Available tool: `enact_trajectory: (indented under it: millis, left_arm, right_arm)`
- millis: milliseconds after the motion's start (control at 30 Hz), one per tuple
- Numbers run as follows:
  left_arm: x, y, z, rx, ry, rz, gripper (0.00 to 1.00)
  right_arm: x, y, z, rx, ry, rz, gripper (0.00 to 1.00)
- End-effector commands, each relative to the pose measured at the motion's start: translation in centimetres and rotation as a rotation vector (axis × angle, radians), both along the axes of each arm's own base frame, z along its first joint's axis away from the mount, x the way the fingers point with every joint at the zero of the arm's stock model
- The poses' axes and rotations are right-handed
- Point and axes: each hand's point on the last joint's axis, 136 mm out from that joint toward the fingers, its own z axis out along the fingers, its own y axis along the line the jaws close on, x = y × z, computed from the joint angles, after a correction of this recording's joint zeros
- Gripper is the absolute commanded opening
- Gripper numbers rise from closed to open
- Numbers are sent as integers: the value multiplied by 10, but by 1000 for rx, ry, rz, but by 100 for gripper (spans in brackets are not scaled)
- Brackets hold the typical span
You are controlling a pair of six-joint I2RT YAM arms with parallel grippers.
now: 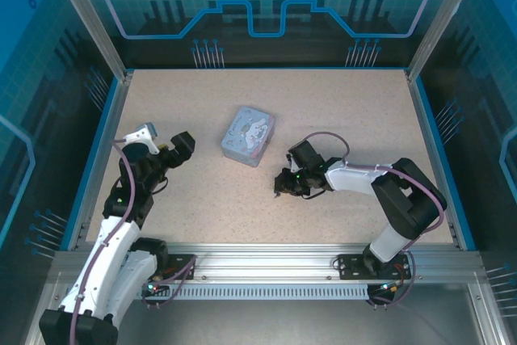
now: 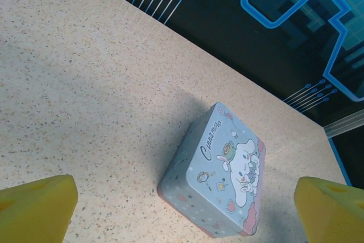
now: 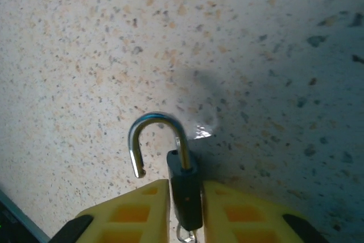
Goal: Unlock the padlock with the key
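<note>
From above, the left gripper hangs at the left of the table. The right gripper is at centre, just below the tin.

On the left wrist, the yellow fingertips stand spread wide at the bottom corners.

On the right wrist, the padlock sits bottom centre between the fingers. Its long axis runs up the frame. The body is dark, and the silver shackle points up, sprung open with one leg free. I can't tell whether the fingers pinch it.

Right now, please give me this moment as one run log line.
step: unlock | padlock: shackle open | right gripper: opening around padlock body | left gripper: open, facing tin
</note>
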Motion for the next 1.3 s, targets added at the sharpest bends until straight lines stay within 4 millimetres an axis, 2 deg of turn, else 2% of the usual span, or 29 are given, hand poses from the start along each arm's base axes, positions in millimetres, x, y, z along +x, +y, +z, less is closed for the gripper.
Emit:
enact_trajectory:
  millis: [0, 333, 633, 700, 800, 967, 1200, 1267]
  left_arm:
    - [-2, 8, 20, 55, -32, 20, 99]
    - [-5, 14, 31, 99, -38, 37, 99]
    - [-7, 19, 41, 112, -63, 66, 99]
    - [-7, 21, 44, 111, -72, 76, 99]
    - [-8, 23, 46, 111, -81, 87, 99]
    - [-8, 24, 46, 109, -79, 96, 99]
    - [-8, 27, 47, 107, -80, 113, 99]
    - [-8, 28, 48, 110, -81, 120, 99]
  right_arm:
    - [-1, -3, 4, -50, -15, 21, 25]
    - [1, -19, 19, -141, -75, 43, 36]
    - [12, -51, 62, -283, -246, 66, 53]
    - [21, -56, 82, -295, -301, 48, 54]
    - [29, -66, 102, -302, -363, 30, 56]
    - [42, -88, 131, -314, -467, -16, 62]
    - [52, -124, 157, -315, -575, -94, 74]
    - [51, -141, 152, -327, -580, -129, 77]
